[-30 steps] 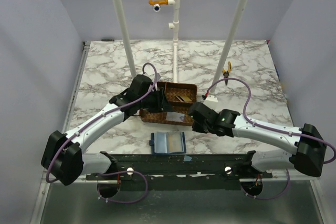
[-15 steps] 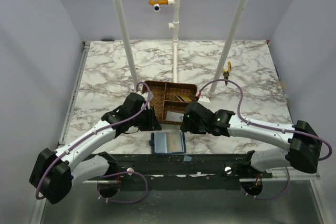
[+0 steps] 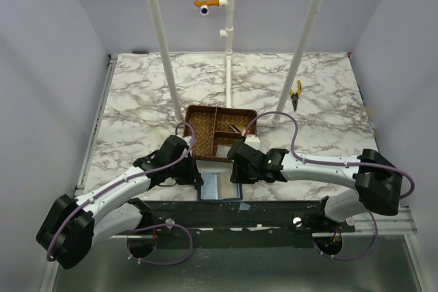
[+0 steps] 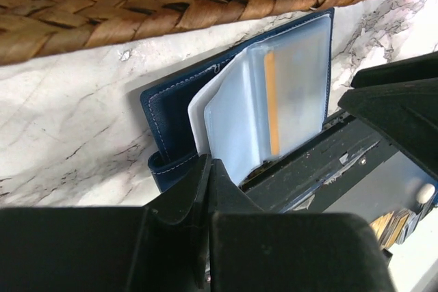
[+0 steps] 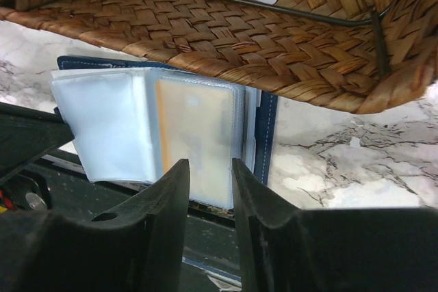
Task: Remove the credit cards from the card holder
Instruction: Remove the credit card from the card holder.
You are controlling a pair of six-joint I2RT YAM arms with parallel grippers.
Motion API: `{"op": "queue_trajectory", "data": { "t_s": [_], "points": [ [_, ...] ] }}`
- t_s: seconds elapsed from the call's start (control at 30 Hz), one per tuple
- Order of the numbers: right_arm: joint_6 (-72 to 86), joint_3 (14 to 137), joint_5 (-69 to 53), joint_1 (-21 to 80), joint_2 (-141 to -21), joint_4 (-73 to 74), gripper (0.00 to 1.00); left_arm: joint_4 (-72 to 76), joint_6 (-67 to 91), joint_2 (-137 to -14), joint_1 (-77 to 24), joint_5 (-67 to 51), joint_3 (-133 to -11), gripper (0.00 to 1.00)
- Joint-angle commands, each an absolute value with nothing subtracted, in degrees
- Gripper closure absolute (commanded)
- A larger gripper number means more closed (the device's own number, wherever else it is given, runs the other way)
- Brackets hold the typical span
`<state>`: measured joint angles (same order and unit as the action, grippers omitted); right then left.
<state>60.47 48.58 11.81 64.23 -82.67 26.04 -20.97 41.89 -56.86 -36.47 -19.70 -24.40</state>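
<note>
Converging both end effectors from wicker tray (image 3: pixel 220 133) onto card holder (image 3: pixel 220 187) | right end effector (image 5: pixel 209 193) released over sleeved card (image 5: pixel 195 135) | left end effector (image 3: pixel 194 177): cannot tell | extraction next

Both arms are built alike: long white link shells joined by bulky matte black joint housings, the largest black block at each elbow. A thin purple cable runs along the outside of each arm, looping free above the wrist and again near the base. The left arm (image 3: pixel 116 193) and right arm (image 3: pixel 328 167) are bolted to a dark metal rail with two small round silver fittings on its face. The left gripper (image 4: pixel 205 196) has smooth, angular black plastic fingers with a slight sheen. The right gripper (image 5: pixel 207 200) has two matching black fingers, flat-sided with rounded tips.
</note>
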Motion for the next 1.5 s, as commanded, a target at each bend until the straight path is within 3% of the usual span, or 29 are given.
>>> {"op": "queue_trajectory", "data": {
  "t_s": [0.0, 0.57, 1.47],
  "points": [
    [61.52, 48.98, 10.62, 65.18, -84.94, 24.61, 0.69, -17.97, 42.28, -58.55, -36.73, -18.00, -22.85, 0.99],
    [63.25, 47.47, 11.90, 65.33, -86.96, 25.31, 0.78, -10.92, 45.13, -64.65, -37.37, -18.79, -21.34, 1.00],
    [63.43, 49.71, 11.54, 66.75, -92.56, 25.55, 0.78, -8.09, 46.32, -66.17, -37.62, -19.29, -20.02, 1.00]
  ]
}}
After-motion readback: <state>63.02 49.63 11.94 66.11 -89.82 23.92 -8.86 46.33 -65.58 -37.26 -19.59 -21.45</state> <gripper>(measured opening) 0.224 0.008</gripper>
